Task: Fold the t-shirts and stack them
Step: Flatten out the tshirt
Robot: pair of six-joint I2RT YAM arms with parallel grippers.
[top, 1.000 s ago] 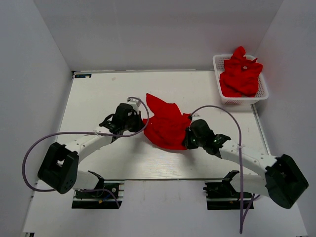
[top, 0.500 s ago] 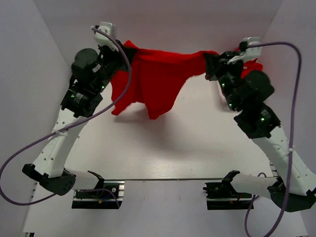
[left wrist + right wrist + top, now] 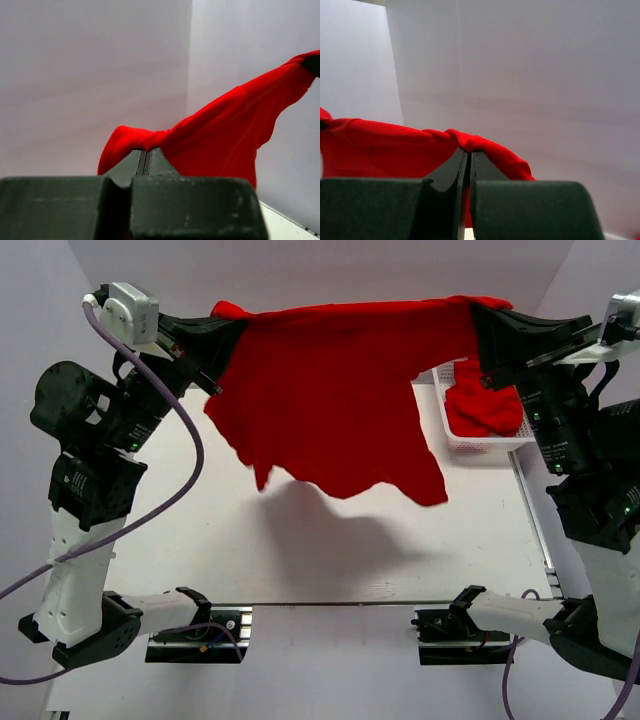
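Up above the table (image 3: pixel 300 560), one red t-shirt (image 3: pixel 340 390) hung spread between the two grippers. The one white basket (image 3: pixel 470 443) at the far right held a heap of more red shirts (image 3: pixel 485 405), couldn't count them. Both the left gripper (image 3: pixel 222 328) and right gripper (image 3: pixel 482 325) were pinched tight on a top corner.

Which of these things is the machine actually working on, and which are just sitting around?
Part of the job: spread red t-shirt, pinched at either end by the left gripper and right gripper; heap of crumpled red t-shirts.
Just lying about: white mesh basket holding that heap; table.
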